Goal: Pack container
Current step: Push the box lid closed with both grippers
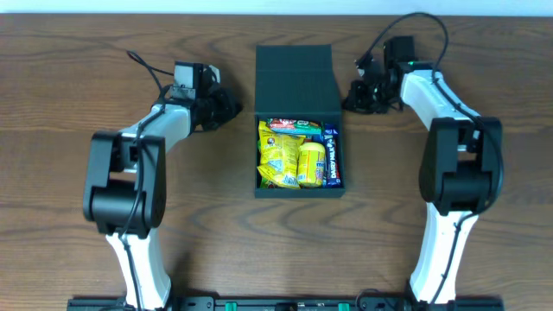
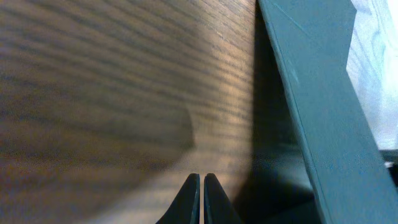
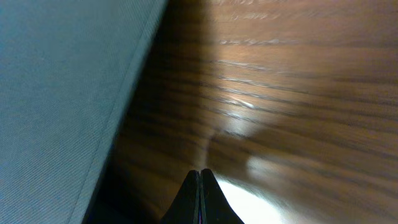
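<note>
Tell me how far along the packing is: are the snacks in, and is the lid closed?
Done: yellow, red and blue snack packets sit inside the dark teal-green square box. In hand: nothing. The left gripper and right gripper are shut and empty, one on each side of the open flap lid. Left: folding that lid over the box.

A dark brown, wood-grained table (image 1: 78,52) carries a single thing directly on its top: the teal-green container (image 1: 300,191), set near the middle. The box stands open, and its lid (image 1: 294,78) is folded back toward the far edge.
</note>
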You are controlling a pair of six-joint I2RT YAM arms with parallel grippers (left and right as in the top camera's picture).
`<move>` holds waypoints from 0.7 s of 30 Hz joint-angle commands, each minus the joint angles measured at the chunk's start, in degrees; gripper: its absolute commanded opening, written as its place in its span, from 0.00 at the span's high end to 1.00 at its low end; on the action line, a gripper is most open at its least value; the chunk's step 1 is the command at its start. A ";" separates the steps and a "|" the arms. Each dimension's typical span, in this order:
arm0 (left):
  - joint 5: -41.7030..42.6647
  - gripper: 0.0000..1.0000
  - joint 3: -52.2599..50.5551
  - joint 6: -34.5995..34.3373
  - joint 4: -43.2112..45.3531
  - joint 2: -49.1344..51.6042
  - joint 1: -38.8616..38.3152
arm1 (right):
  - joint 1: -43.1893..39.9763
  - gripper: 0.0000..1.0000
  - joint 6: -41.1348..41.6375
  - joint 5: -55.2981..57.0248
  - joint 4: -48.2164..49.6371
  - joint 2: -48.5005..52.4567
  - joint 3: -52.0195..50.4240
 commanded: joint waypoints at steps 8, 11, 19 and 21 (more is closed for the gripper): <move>10.80 0.93 13.25 -5.99 0.13 8.79 -0.98 | 2.19 0.99 1.92 -16.85 7.34 2.69 0.26; 12.39 0.92 15.91 -4.96 0.13 8.92 -1.53 | 2.16 0.99 0.59 -23.02 9.75 2.67 0.42; 23.71 0.94 21.49 -0.50 -0.17 8.41 -0.72 | 1.27 0.98 -5.64 -25.31 8.61 -1.86 1.16; 24.20 0.94 21.59 0.61 -1.27 7.02 -0.61 | 1.29 0.99 -7.98 -24.04 7.06 -5.05 1.16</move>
